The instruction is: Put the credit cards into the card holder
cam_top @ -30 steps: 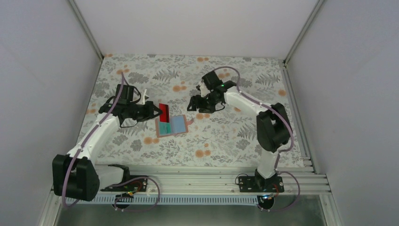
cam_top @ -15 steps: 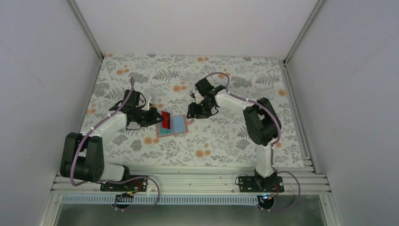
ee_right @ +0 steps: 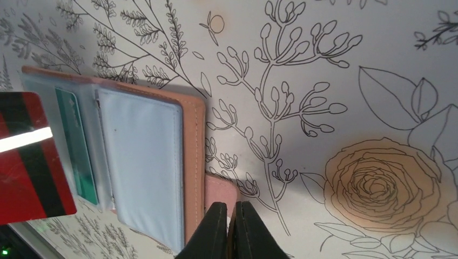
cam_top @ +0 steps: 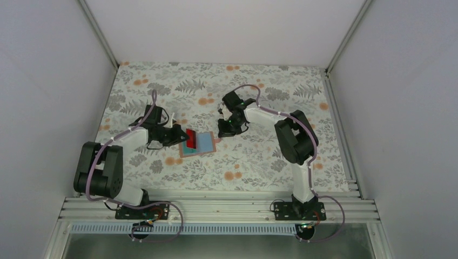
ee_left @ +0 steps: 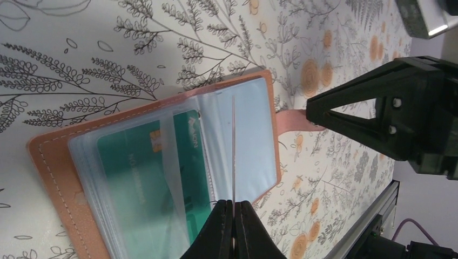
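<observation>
Left hand (ee_left: 233, 205) grips red card (ee_right: 27, 156) above card holder (ee_left: 48, 162) — right hand (ee_right: 227, 208) pinches its tab (ee_right: 220, 190).

Left fingers (ee_left: 216, 237) tight together; right fingers (ee_right: 208, 237) tight together; both low

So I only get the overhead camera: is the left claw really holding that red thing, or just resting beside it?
Observer: Holding it. The left gripper is pinched shut on one edge of the red card, held over the open card holder.
Visitor: And the other claw?
Observer: The right gripper is closed on the holder's little strap, on the side away from the red card.
Visitor: Is anything inside yet?
Observer: Yes, a green card is already tucked in; the clear pocket beside the strap looks empty.
</observation>
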`<state>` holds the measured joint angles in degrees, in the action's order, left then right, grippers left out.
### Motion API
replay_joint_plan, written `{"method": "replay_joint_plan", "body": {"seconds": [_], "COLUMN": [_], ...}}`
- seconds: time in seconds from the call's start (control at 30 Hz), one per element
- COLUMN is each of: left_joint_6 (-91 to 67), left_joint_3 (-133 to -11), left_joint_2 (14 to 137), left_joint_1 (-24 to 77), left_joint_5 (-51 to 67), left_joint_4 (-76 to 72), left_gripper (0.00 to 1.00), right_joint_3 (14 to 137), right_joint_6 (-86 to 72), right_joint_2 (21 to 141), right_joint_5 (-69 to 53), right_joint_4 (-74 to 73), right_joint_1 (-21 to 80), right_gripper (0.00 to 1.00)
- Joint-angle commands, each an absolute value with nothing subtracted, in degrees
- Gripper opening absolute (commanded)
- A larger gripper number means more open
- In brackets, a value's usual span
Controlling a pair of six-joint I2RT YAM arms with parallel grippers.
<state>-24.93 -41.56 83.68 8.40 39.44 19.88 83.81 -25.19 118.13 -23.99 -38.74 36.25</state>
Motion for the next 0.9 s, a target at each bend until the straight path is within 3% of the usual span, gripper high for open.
{"method": "replay_joint_plan", "body": {"seconds": [0.0,0.87], "left_joint_6": [-26.21,-24.53], "left_joint_3": [-39.89,-38.31], "left_joint_2": [85.98,94.98], "left_joint_1": [8.09,8.09], "left_joint_5": [42.23,46.61], "left_joint_4": [15.05,11.93], "left_gripper": [0.02,0.02], "right_joint_3": [83.17,83.47], "right_joint_6": [-24.95,-22.30], "right_joint_2": [119.34,121.48], "right_joint_5": [-23.93,-24.81], "right_joint_4": [-38.46,-39.88], "right_joint_1": [36.92,36.94], "right_gripper": [0.04,0.04]}}
